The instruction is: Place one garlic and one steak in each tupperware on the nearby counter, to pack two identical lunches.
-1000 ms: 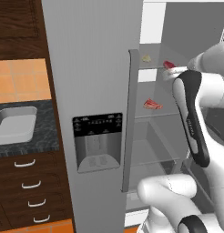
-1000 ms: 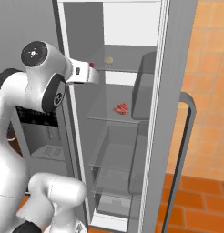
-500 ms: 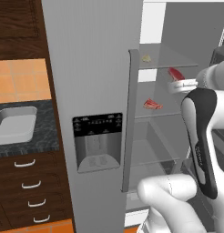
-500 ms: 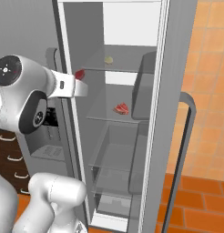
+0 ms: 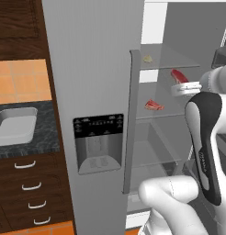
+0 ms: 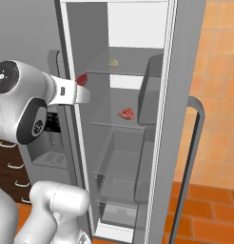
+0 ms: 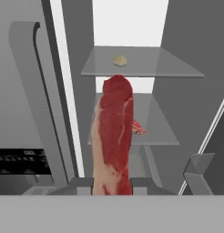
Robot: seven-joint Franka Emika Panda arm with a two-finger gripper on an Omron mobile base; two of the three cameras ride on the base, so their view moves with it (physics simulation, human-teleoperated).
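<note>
Gripper (image 7: 113, 184) clamped on one steak (image 7: 114, 150), long axis pointing away along the fingers toward the open fridge (image 6: 138, 143). Held outside the fridge front, at upper-shelf height. Farther in: second steak (image 6: 127, 113) lying on the middle shelf; one garlic (image 6: 113, 63) on the top shelf. Far left, past the closed fridge door: rectangular tupperware (image 5: 14, 126) on the counter (image 5: 36, 142). Likely next: carry left, the steak going to that container.

Fridge door (image 5: 92, 69) matt grey metal; shelves (image 7: 136, 63) clear glass; surface (image 5: 41, 137) speckled black stone; drawers (image 5: 27, 183) dark wood.
</note>
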